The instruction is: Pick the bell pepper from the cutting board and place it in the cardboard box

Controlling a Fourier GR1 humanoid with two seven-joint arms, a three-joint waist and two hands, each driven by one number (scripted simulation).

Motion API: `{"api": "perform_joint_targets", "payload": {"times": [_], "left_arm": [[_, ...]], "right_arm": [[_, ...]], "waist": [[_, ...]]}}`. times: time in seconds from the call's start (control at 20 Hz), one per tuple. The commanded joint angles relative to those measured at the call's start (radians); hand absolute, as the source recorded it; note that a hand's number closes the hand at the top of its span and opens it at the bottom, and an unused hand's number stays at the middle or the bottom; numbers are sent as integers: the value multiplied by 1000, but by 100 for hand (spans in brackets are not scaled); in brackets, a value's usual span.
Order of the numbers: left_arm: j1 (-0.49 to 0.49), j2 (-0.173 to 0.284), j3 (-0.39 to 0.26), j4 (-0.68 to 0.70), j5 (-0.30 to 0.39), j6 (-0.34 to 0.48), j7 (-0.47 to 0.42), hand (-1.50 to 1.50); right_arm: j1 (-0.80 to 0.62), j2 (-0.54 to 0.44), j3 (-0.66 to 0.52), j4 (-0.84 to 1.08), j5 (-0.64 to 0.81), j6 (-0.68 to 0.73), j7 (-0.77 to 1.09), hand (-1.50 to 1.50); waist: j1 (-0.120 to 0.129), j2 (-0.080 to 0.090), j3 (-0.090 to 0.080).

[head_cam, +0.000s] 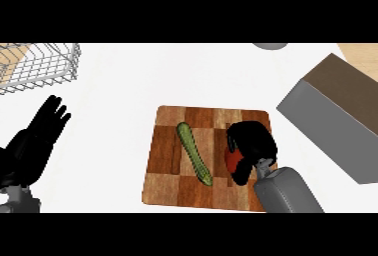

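Red pepper (233, 161) lies on the board (166, 165), right of the cucumber (194, 152), with the right hand (252, 142) curled over it, box (325, 120) farther right; left hand (37, 137) rests open.

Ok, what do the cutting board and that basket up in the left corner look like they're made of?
The cutting board looks like wood: a checkered pattern of lighter and darker brown blocks with a slight sheen, though a printed surface can't be ruled out. The basket appears to be metal wire: thin pale grey strands in an open grid, with the surface beneath visible through the gaps.
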Motion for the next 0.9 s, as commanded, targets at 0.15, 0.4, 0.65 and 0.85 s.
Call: {"api": "perform_joint_targets", "payload": {"times": [0.15,0.4,0.65,0.85], "left_arm": [[4,18,38,29,17,-20,-32,0],[-9,9,15,65,-21,-18,-64,0],[5,1,8,-3,7,-10,8,0],[41,-28,-19,-29,-26,7,-20,0]], "right_arm": [[155,-29,71,-362,51,44,89,150],[104,20,134,-548,88,125,169,150],[11,52,84,-740,104,156,256,150],[-134,53,-19,-818,119,234,370,150]], "waist": [[-5,1,1],[-5,1,0],[0,-1,0],[7,0,0]]}}
